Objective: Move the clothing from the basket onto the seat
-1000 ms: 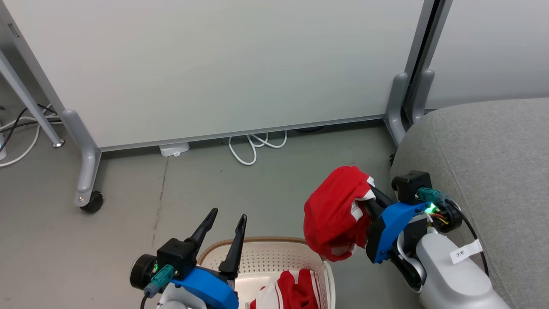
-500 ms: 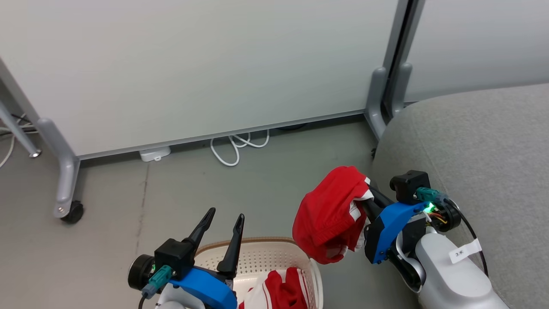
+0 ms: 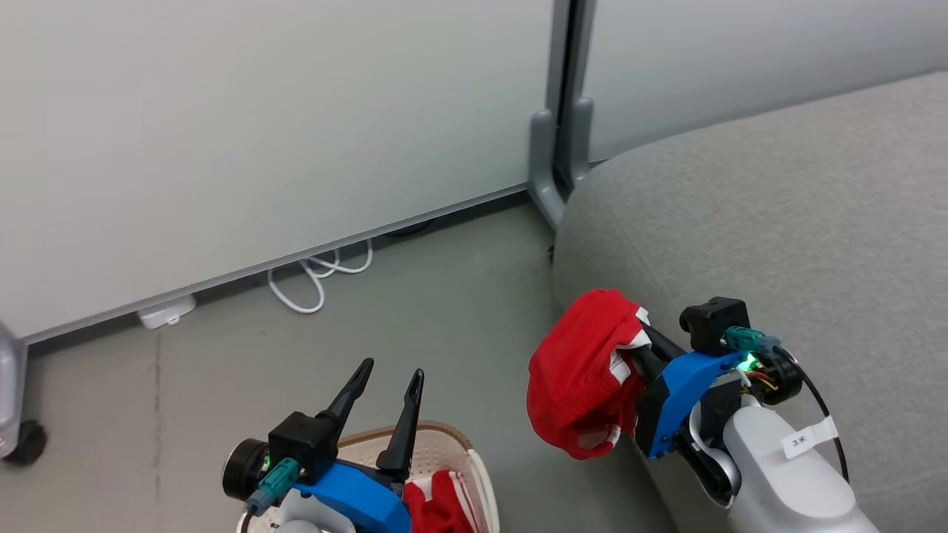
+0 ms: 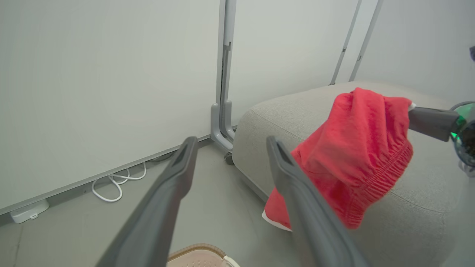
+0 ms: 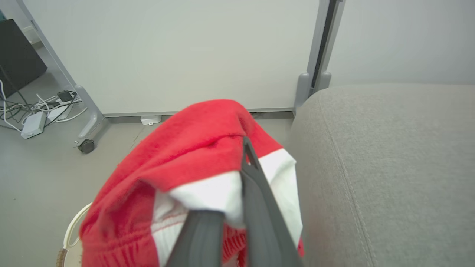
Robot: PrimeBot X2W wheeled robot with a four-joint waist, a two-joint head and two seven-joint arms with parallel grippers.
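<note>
Right gripper (image 3: 638,346) beside the grey seat (image 3: 778,222) edge, clamped on a red-and-white garment (image 3: 578,370) hanging over the floor (image 3: 444,296), left gripper (image 3: 391,376) empty, fingers parted, above the basket (image 3: 437,437), second red garment (image 3: 437,507) inside, white partition panels (image 3: 259,111) behind

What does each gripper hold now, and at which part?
The right gripper holds one red garment at a bunched fold by its white panel; the left gripper holds nothing.
</note>
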